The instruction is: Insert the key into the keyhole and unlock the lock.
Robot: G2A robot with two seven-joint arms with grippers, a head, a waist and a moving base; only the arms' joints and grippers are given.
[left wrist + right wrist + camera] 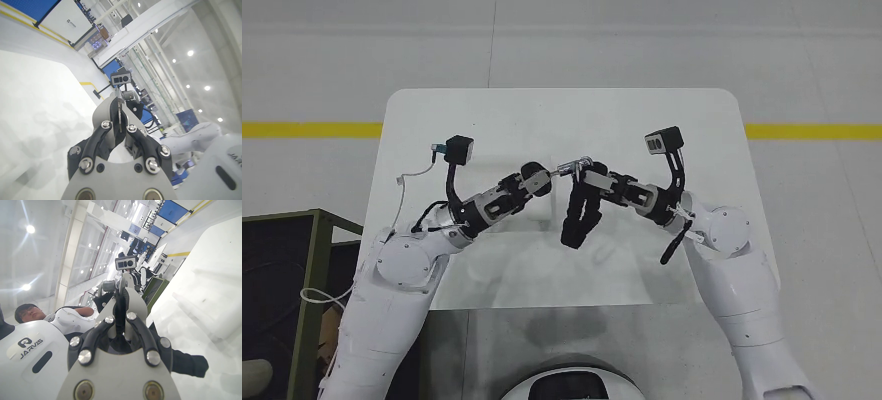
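Both grippers meet above the middle of the white table [492, 120]. My left gripper [545, 178] [118, 100] is shut on a flat metal key [120, 117], seen edge-on between its pads. The key's tip reaches the silver lock [130, 95] [572, 166] [108, 286], held up in front of it. My right gripper [589, 176] [121, 291] is shut on the lock's black part, and a black strap [579, 215] [189, 364] hangs from it toward the table. Whether the key sits inside the keyhole is hidden.
A dark green-framed cart [302, 260] stands off the table's left edge. A yellow line [312, 129] shows on the floor to the left and right of the table. The tabletop around the hanging strap is bare.
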